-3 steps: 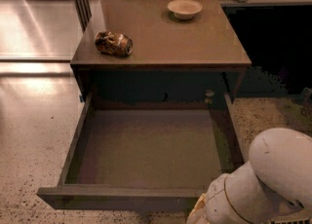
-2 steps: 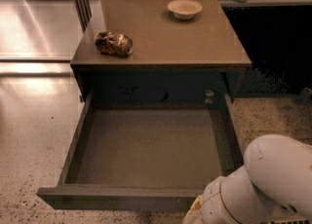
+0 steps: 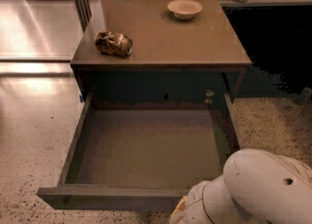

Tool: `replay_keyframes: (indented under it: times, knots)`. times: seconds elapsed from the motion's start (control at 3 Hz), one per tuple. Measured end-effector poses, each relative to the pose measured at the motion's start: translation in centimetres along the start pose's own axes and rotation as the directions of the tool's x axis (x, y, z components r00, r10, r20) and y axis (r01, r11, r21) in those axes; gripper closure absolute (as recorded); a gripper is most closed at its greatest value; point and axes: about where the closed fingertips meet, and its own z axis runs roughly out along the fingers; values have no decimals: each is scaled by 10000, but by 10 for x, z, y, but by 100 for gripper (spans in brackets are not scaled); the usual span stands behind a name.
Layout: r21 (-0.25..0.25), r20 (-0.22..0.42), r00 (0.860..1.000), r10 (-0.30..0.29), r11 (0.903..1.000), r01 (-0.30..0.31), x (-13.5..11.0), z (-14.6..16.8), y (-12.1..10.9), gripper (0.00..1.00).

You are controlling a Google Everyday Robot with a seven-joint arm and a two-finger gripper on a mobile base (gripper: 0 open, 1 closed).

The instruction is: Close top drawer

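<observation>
The top drawer (image 3: 146, 146) is pulled far out of the cabinet (image 3: 161, 40) toward the camera, its brownish inner floor bare and its flat front edge running along the lower part of the view above the speckled floor (image 3: 34, 135). On the cabinet's top a crushed can (image 3: 113, 43) lies near the front left corner and a small pale bowl (image 3: 185, 9) sits well apart from it toward the back right. The robot's white arm (image 3: 258, 189) fills the lower right corner, its wrist end just beside the drawer front's right part, while the gripper is out of sight past the bottom edge, so whether it is spread or closed cannot be told
</observation>
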Motion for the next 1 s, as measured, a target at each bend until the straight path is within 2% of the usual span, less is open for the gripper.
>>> replay_keyframes:
  times: [0.67, 1.0]
  knots:
    - [452, -2, 10000, 30, 9990, -30, 2, 5, -10, 100]
    - [1055, 84, 9997, -216, 9942, 205, -10, 10, -38, 100]
